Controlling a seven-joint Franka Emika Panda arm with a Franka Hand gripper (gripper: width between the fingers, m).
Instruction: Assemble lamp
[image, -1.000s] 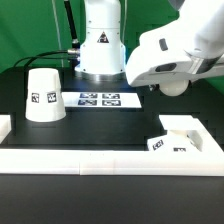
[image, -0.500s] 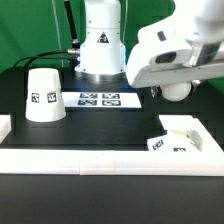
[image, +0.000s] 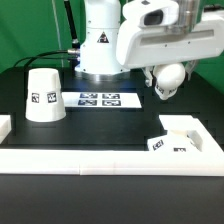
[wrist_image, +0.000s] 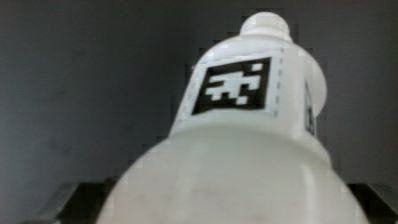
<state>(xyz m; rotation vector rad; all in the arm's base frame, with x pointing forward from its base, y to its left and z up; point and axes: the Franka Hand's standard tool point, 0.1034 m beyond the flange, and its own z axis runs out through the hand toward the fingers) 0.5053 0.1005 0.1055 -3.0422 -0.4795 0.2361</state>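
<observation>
Nearest you in the exterior view, a white rail (image: 90, 160) runs along the front edge of the black table (image: 110, 125) and turns up at both ends. Tucked into its corner on the exterior view's right is the lamp base (image: 172, 138). It is low and white, with two square tags on the side facing you, and it rests on the table against the rail.

Further back, on the exterior view's left, the shade (image: 43, 93) stands upright on its wide end. Two tags face you, and the shade is well apart from the base. Beyond the middle of the table the marker board (image: 100, 98) lies flat, just to the right of the shade and not touching it.

Beyond the right end of that board, you'll find the claw (image: 166, 74) hanging under the big white arm, clear of the table. It is closed on the bulb (image: 168, 86), whose round white body shows between the two dark fingers. The bulb is off the surface, higher than the base and farther back than it, and it touches neither of the other lamp parts.

In the wrist view the bulb (wrist_image: 231, 150) fills most of the picture. Its round end is close to the camera, and its narrow neck (wrist_image: 263, 25) points away over the dark table. Two tags sit on the slimmer part of the bulb. Dark shapes flank the round end, too blurred for you to make out in detail.

Farthest back stands the robot body (image: 100, 40), white and upright behind the marker board.
</observation>
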